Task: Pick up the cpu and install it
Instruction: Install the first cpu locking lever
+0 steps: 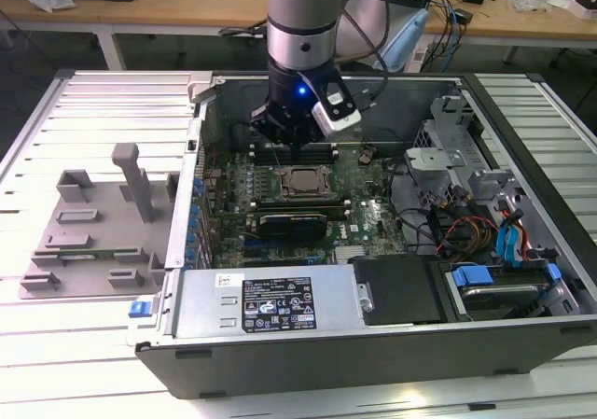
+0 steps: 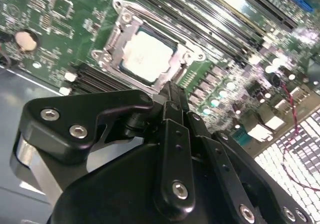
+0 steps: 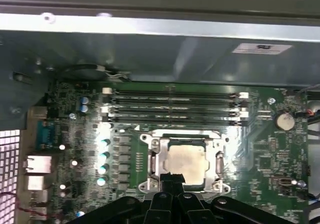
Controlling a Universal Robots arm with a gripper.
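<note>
Gripper [image 1: 291, 137] fingers closed together, empty, above cpu [image 2: 146, 57] seated in socket, open computer case [image 1: 308, 340] on slatted table [image 1: 84, 335], workbenches behind.

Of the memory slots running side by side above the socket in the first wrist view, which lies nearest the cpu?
The slot bordering the socket frame that holds the cpu; the other slots lie beyond it, toward the case wall.
</note>
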